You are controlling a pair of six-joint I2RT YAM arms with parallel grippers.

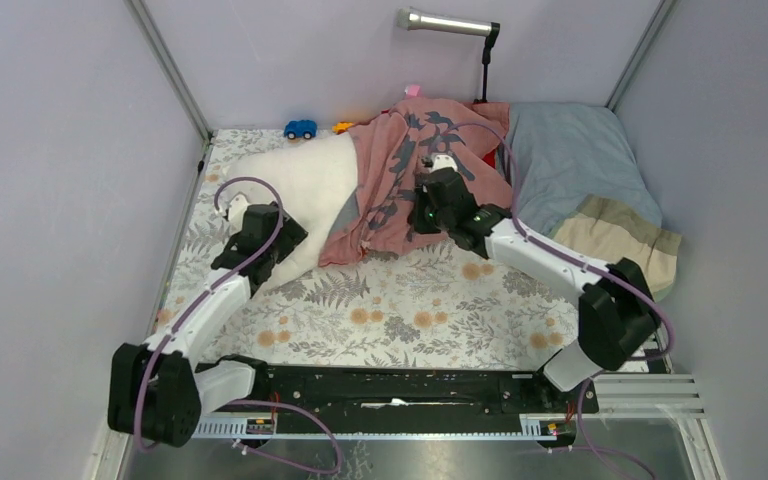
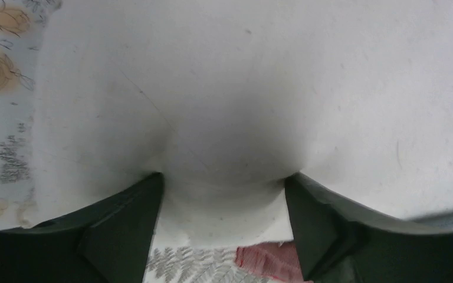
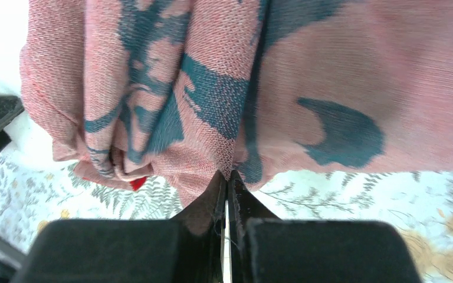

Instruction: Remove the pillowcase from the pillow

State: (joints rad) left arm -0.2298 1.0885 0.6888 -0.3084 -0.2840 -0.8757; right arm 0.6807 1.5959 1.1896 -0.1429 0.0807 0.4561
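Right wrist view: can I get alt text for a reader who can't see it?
The right gripper's fingers are pinched shut on the lower edge of the faded pink pillowcase with dark teal print, which hangs bunched in folds above a floral sheet.

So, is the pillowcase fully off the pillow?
No, the pillowcase covers the right end of the pillow in the top view.

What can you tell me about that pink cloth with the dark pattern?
The pillowcase is a woven-looking cloth, faded pink with large dark teal shapes. A bit of brighter red peeks out at its hem. It lies bunched and creased over the right end of the white pillow, whose left part is bare. The right gripper is shut on its lower edge, just above the floral sheet.
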